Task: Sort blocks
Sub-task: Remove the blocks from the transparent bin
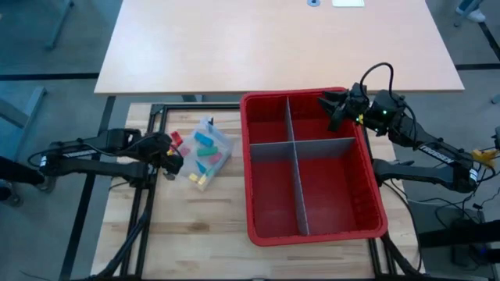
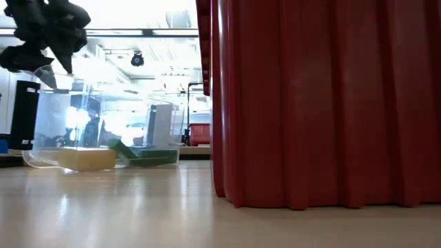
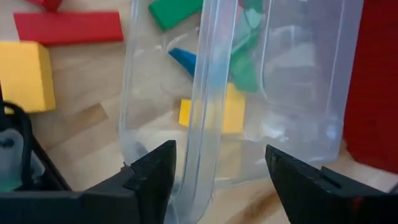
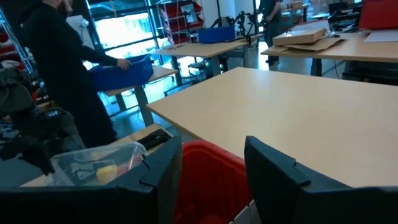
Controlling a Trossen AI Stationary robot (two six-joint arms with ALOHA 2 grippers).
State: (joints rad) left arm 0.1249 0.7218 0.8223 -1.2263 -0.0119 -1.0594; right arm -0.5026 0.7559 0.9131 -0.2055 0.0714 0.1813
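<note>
Your left arm reaches in low from the left edge of the table, its forearm lying nearly level and pointing right. Your left gripper (image 1: pixel 170 155) sits at the end of it with both dark fingers (image 3: pixel 152 177) spread apart, a clear gap between them and nothing pinched.

Your right arm comes in from the right side, elbow bent, wrist raised and angled toward the far left. Your right gripper (image 1: pixel 334 105) has its two fingers (image 4: pixel 273 168) parted, with nothing between them.
</note>
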